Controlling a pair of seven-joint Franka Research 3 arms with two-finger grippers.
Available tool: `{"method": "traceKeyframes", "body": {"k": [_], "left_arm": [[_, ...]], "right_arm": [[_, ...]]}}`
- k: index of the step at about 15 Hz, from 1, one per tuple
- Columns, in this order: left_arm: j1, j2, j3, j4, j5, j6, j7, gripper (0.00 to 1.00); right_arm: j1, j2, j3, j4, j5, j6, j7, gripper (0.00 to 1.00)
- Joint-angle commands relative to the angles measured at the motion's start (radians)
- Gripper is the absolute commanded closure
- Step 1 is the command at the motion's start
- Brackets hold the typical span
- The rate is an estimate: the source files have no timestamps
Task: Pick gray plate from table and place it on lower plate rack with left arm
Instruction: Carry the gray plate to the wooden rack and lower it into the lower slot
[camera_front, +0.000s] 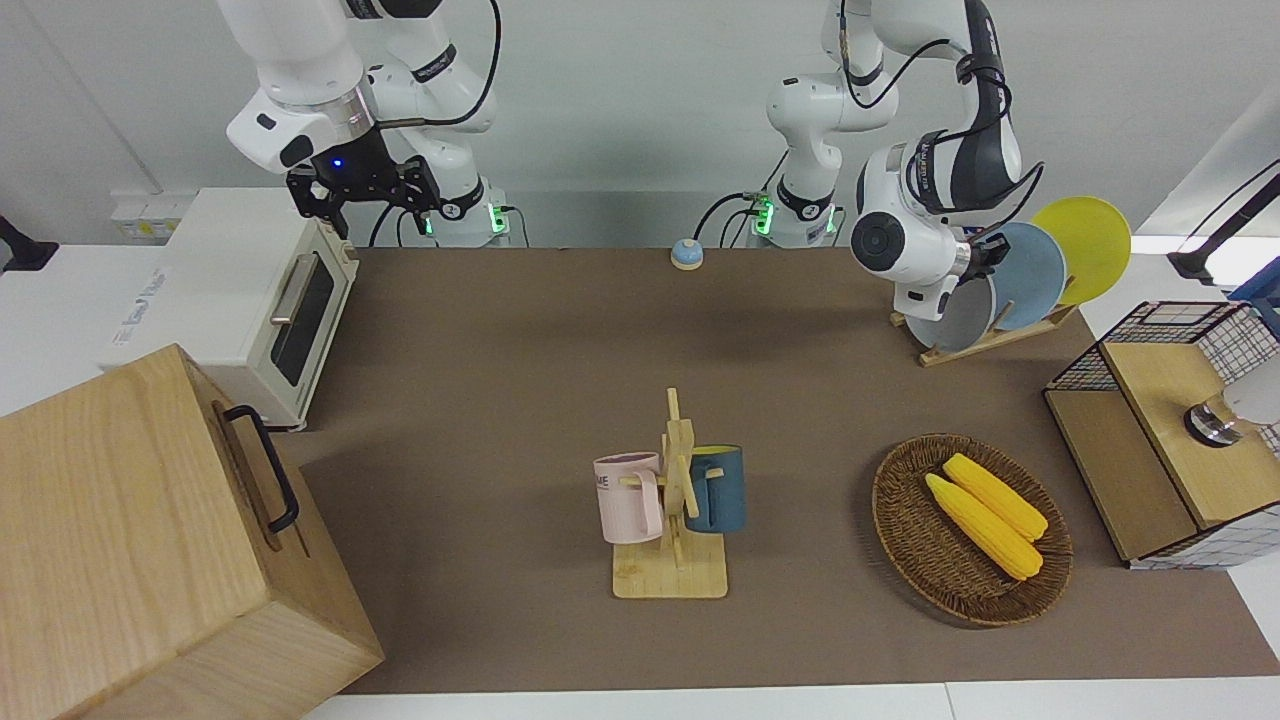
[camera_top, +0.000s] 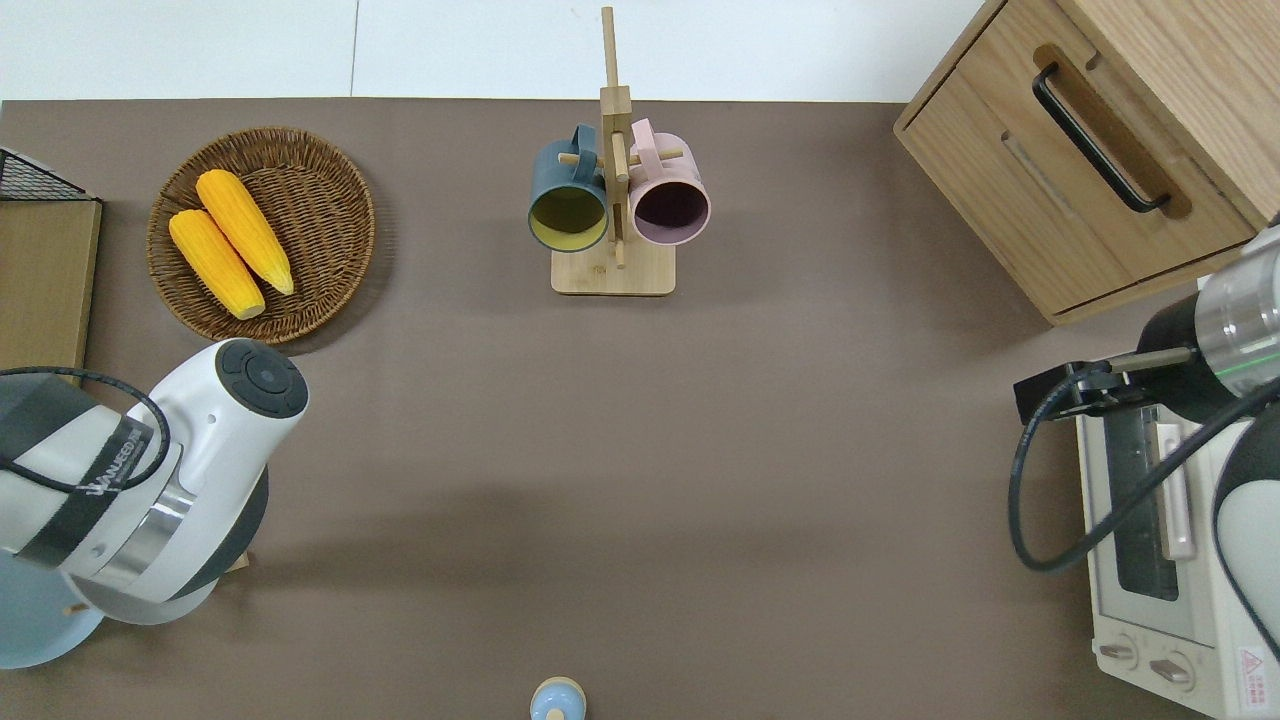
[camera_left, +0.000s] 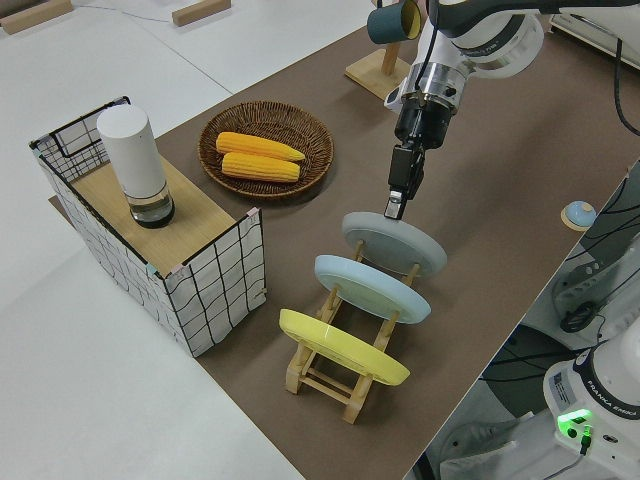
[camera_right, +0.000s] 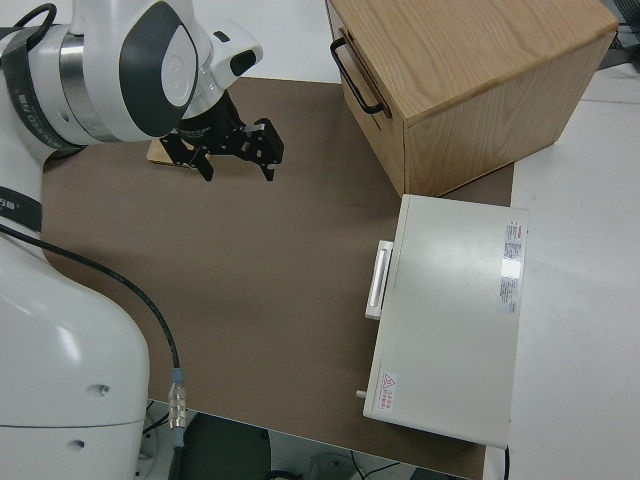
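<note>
1. We see the left gripper (camera_left: 396, 205) at the top rim of the gray plate (camera_left: 396, 243), its fingers opening at that rim in the left side view.
2. The gray plate stands tilted in the lower plate rack (camera_left: 340, 372), in the slot nearest the table's middle; the sky-blue plate (camera_left: 372, 287) sits in the next slot and the yellow plate (camera_left: 343, 346) in the last, toward the left arm's end.
3. In the overhead view the rack corner lies at about eight o'clock from the table's middle, mostly hidden under the left arm (camera_top: 150, 480).
4. The wicker basket (camera_front: 905, 545) with two corn cobs (camera_front: 985, 515) lies farther from the robots than the rack, at about ten o'clock in the overhead view, with open mat between them.
5. A wire-and-wood box (camera_left: 185, 245) holding a white cylinder (camera_left: 133, 160) stands at the table's edge beside the rack.
6. The middle of the table (camera_top: 700, 450) is open brown mat; the mug tree (camera_top: 612, 180) with a dark blue and a pink mug stands at twelve o'clock, near the edge farthest from the robots.
7. A small blue bell (camera_front: 686, 254) sits at six o'clock by the near edge.
8. The wooden cabinet (camera_top: 1100, 130) fills the two o'clock corner, with the toaster oven (camera_top: 1165, 560) at four o'clock.
9. The right gripper (camera_right: 232, 150) is parked with its fingers spread.
10. White table edges and pale walls surround the mat.
</note>
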Motion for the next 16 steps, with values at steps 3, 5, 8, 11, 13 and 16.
{"method": "traceKeyframes", "body": {"k": [3,5,8,11,13,16], "left_arm": [[-0.001,-0.009,0.006,-0.017,0.014,0.015,-0.01,0.58],[-0.001,-0.011,0.006,-0.015,0.012,0.015,-0.006,0.58],[-0.001,-0.012,0.004,0.006,-0.02,0.013,0.008,0.58],[-0.006,-0.015,0.004,0.046,-0.049,0.001,0.077,0.55],[-0.001,-0.02,0.006,0.088,-0.099,-0.002,0.146,0.48],[0.0,-0.02,0.011,0.155,-0.179,-0.002,0.214,0.47]], "right_arm": [[-0.023,-0.002,0.021,0.006,-0.006,-0.011,0.012,0.017],[-0.023,-0.002,0.021,0.007,-0.006,-0.011,0.012,0.017],[-0.023,-0.002,0.021,0.007,-0.006,-0.011,0.012,0.017],[-0.023,-0.002,0.021,0.007,-0.006,-0.011,0.012,0.017],[-0.023,-0.002,0.021,0.007,-0.006,-0.011,0.012,0.017],[-0.023,-0.002,0.021,0.007,-0.006,-0.011,0.012,0.017]]}}
